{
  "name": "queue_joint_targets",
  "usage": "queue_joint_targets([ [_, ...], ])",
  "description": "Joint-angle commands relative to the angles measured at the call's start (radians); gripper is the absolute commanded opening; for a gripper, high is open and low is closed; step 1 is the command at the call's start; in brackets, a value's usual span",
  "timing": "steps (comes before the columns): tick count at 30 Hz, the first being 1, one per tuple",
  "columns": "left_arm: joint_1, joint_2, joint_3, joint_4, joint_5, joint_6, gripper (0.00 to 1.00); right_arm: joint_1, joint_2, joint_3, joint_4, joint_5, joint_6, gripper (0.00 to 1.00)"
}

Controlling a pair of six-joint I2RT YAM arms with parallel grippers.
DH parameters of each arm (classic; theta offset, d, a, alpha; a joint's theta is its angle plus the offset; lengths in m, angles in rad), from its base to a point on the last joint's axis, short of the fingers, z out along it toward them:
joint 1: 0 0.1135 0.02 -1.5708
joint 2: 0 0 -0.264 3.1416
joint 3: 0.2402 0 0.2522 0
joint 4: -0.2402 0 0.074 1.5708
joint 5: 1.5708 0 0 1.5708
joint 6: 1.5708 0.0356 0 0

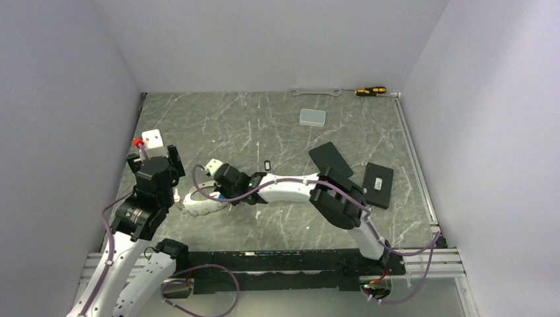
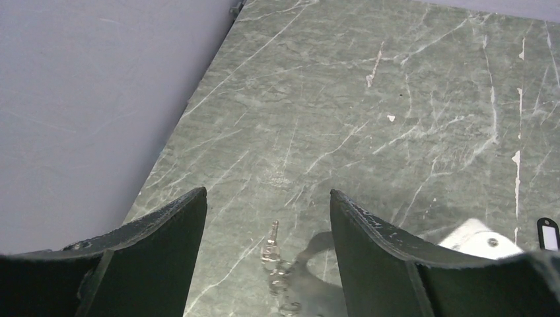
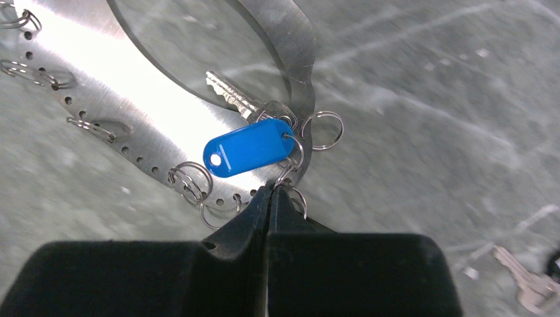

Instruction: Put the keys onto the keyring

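A: state of the right gripper [image 3: 271,191]?
B: clamped fully closed; tips meet at the rim of the keyring [image 3: 132,99], right at the split ring [image 3: 291,165] by the blue tag [image 3: 249,146]; can't tell whether it pinches that ring or only the rim.
A: left gripper [image 2: 267,195]?
B: fingers wide apart, nothing between them; it hangs high over the table [image 2: 396,99] beside the left wall [image 2: 86,99]; a bare key [image 2: 273,238] with small rings at its head lies on the marble, seen between its fingers.
A: where's the keyring?
B: flat on the near-left of the table, between the two grippers; shiny band with holes along the rim, small rings hung in several.
A: keys?
B: blue-tagged key [image 3: 238,99] lies across the band, blade pointing into the opening; its tag lies flat on the band; a second key [image 3: 528,281] lies on the table apart from the keyring; the black-framed tag [image 1: 267,164] sits on the marble just beyond the right arm.
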Motion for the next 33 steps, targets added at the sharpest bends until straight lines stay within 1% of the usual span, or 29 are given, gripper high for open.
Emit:
queue_joint_targets([
  [1,0.001,0.013,0.011,0.03,0.0,0.006,0.73,-0.043,-0.103,-0.098,-0.029,0.015,-0.076,0.0],
  [6,0.004,0.022,0.011,0.033,0.001,0.008,0.72,-0.106,-0.179,-0.219,-0.014,-0.025,-0.103,0.0],
  [11,0.006,0.035,0.011,0.035,0.006,0.008,0.72,-0.163,-0.214,-0.255,-0.032,-0.006,-0.113,0.0],
  [16,0.009,0.043,0.014,0.033,0.011,0.009,0.72,-0.168,-0.24,-0.247,-0.046,-0.014,-0.113,0.11],
  [20,0.01,0.042,0.013,0.032,0.018,0.014,0.72,-0.169,-0.263,-0.237,-0.053,-0.037,-0.113,0.31],
  [22,0.01,0.039,0.014,0.032,0.02,0.014,0.72,-0.169,-0.281,-0.23,-0.056,-0.046,-0.113,0.38],
  [26,0.012,0.036,0.013,0.035,0.029,0.017,0.72,-0.167,-0.31,-0.214,-0.065,-0.066,-0.112,0.45],
  [33,0.013,0.032,0.011,0.037,0.042,0.021,0.72,-0.159,-0.302,-0.15,-0.063,-0.159,-0.055,0.46],
])
